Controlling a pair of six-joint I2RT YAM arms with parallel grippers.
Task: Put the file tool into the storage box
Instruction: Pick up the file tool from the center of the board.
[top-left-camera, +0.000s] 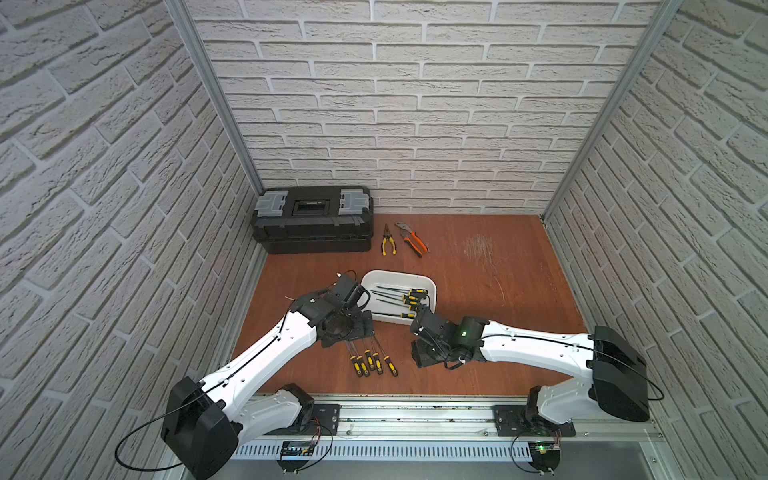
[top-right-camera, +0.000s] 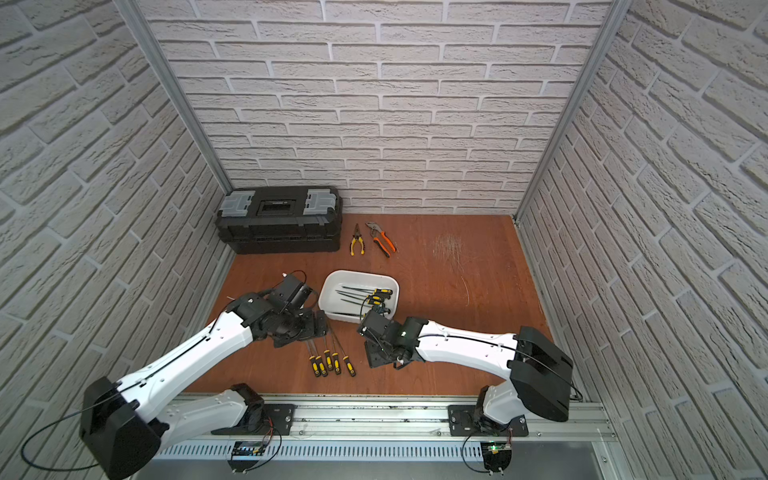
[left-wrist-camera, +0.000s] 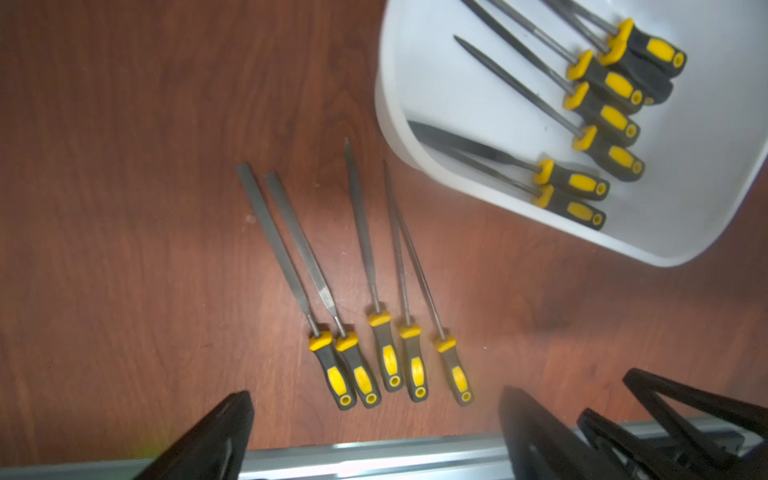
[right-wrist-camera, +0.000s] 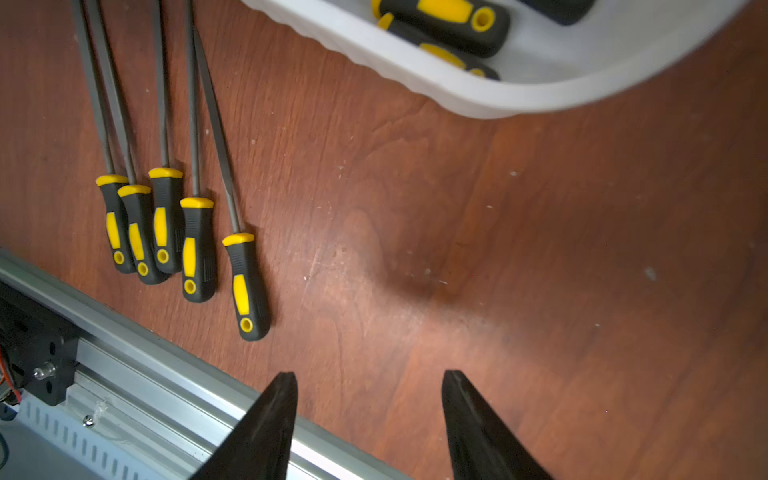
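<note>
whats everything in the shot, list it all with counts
storage box: one, white, middle of the table
files in the box: about seven, black-and-yellow handles, lying inside the storage box
files on the table: five, black-and-yellow handles, side by side in front of the box
toolbox: one, black with grey latches, far corner on the robot's left
yellow-handled pliers: one, beside the toolbox
orange-handled pliers: one, next to the yellow pair
table: one, brown wood
walls: three, white brick, around the table
left gripper: one, black, open and empty, above the files on the table
right gripper: one, black, open and empty, over bare table beside those files
</note>
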